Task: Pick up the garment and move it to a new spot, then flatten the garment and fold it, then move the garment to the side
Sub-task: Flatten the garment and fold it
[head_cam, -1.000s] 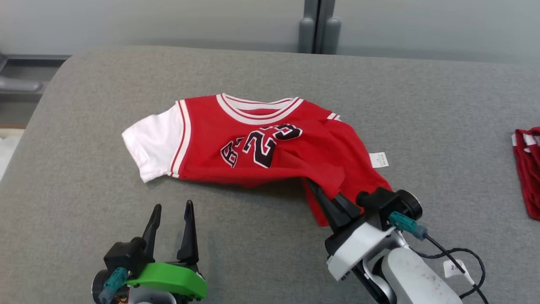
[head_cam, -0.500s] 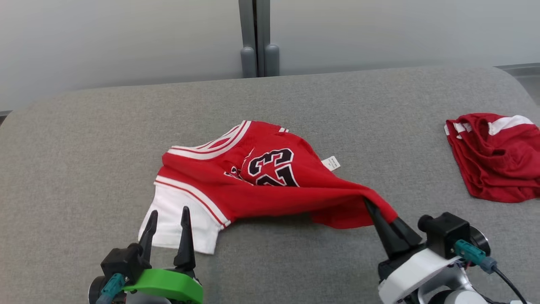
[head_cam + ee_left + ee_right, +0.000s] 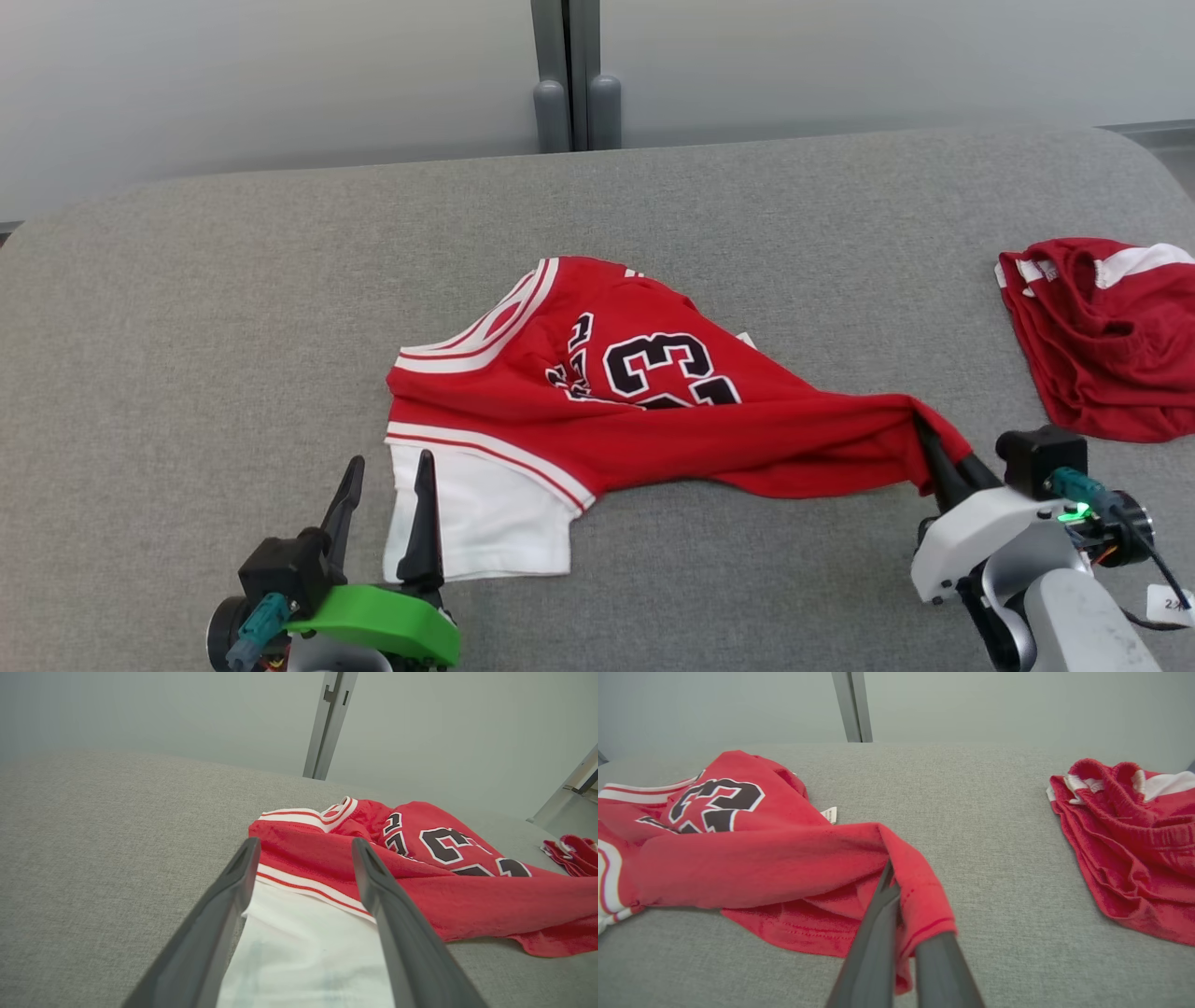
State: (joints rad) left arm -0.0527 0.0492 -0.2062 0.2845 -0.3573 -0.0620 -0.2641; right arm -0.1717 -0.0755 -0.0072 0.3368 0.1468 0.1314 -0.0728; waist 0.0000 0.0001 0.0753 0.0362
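Two grippers seen | right gripper (image 3: 922,437) pinched tight on one end of the red jersey (image 3: 653,425) | left gripper (image 3: 390,459) spread wide, empty, at the white sleeve (image 3: 490,523) | jersey mid grey table (image 3: 233,308), red shorts (image 3: 1102,345) well apart

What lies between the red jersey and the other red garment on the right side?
Nothing: a bare stretch of grey surface separates the jersey from the other red garment, seen in the right wrist view.

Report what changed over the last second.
The right tool, shut on the jersey, dragged it toward the robot's right, swinging its white sleeve round to the left tool. The head camera also turned. Unchanged: the right grip, the left tool open and idle, the second red garment lying untouched.
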